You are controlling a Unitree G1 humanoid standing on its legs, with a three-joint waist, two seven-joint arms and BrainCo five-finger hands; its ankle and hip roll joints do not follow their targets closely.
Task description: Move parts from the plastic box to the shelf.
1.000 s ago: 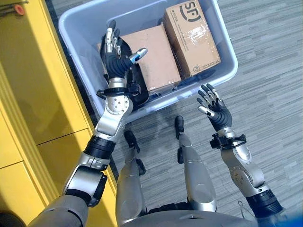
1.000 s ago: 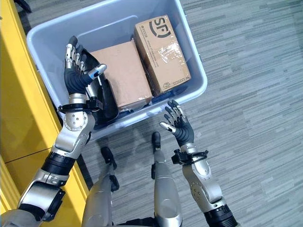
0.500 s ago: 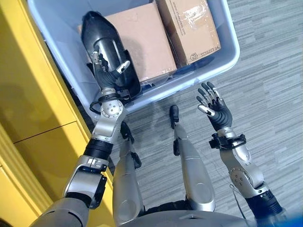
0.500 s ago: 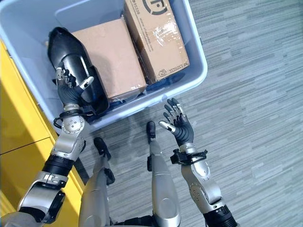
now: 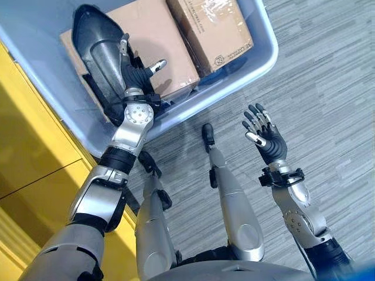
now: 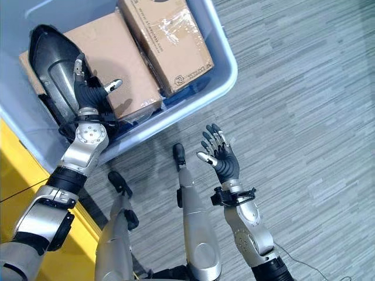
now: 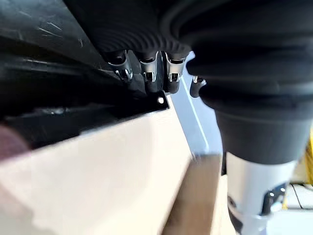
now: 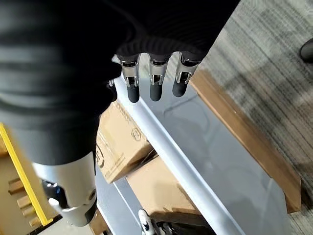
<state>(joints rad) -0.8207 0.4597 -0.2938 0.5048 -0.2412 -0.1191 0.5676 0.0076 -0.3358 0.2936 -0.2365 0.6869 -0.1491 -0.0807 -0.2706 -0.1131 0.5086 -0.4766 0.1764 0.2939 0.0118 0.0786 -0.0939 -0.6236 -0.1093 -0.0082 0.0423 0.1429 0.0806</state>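
A grey-blue plastic box [image 5: 234,71] stands on the floor. In it a large black moulded part [image 5: 94,44] leans at the left end, next to two cardboard boxes [image 5: 158,41] [image 5: 211,26]. My left hand [image 5: 136,75] reaches into the box, fingers straight along the right side of the black part [image 7: 58,29], thumb spread over the nearer cardboard box [image 7: 98,171]. My right hand [image 5: 267,140] is held open, palm inward, above the floor outside the box rim [image 8: 161,142], with nothing in it.
A yellow shelf unit [image 5: 35,134] runs along the left, close against the box's left end. Grey striped carpet [image 5: 328,88] lies to the right and front of the box.
The camera has shifted, so the box sits higher and further left. My left hand has slid from over the black part to its right side. The right hand is unchanged.
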